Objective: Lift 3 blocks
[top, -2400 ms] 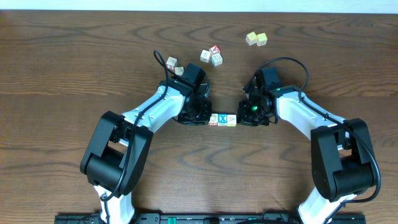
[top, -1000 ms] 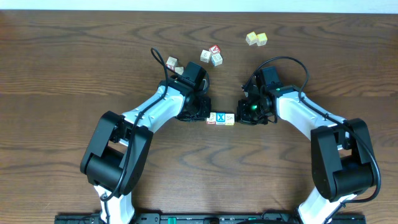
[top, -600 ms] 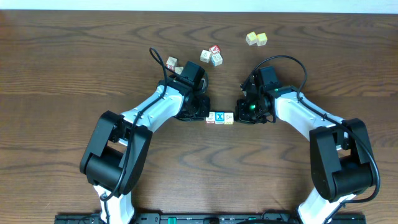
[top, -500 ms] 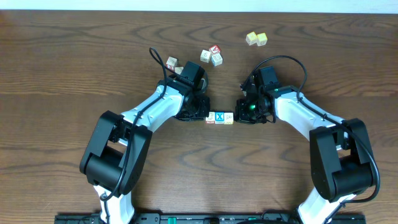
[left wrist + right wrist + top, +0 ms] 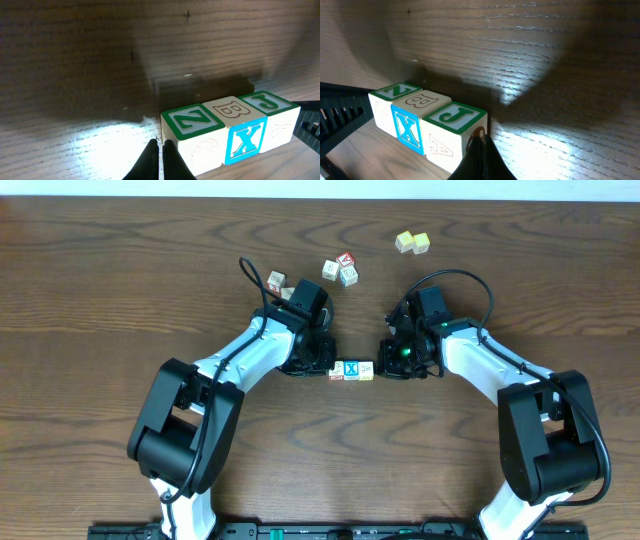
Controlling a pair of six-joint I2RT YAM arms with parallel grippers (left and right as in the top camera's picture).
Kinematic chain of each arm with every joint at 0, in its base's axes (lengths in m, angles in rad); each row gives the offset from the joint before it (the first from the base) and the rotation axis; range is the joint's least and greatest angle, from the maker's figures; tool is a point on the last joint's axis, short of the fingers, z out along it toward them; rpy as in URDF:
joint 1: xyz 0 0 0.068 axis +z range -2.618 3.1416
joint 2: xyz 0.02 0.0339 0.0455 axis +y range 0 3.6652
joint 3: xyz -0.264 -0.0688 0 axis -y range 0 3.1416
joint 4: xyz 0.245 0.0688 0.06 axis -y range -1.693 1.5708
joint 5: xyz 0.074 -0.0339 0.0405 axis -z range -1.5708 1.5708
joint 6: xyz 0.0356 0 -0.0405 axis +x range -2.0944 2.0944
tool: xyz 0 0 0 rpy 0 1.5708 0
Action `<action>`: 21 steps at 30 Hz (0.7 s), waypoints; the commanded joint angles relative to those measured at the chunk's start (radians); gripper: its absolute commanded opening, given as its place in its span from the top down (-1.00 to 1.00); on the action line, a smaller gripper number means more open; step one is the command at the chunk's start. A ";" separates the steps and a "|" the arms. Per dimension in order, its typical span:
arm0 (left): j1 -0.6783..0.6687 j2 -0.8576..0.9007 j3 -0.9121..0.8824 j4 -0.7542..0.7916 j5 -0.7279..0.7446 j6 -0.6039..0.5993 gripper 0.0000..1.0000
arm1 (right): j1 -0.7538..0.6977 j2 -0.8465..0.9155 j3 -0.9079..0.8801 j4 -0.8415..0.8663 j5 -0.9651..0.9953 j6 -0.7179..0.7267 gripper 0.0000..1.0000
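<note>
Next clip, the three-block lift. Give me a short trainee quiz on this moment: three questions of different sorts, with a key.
1. True or false: the three blocks form one touching row between the left tool and the right tool.
2. Multiple choice: the middle block shows on its top face A) a white X on blue, B) a red star, C) a green J.
3. Fill in: both tools are ___ (open or shut).
Key: 1 true; 2 A; 3 shut.

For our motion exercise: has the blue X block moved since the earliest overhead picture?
Yes: the blue X block shifted slightly left in the image, against the unmoved pale yellow pair.
</note>
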 commanded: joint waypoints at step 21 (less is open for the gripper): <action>-0.013 -0.091 -0.005 0.000 0.101 0.002 0.86 | 0.016 -0.075 0.049 0.005 -0.174 -0.008 0.98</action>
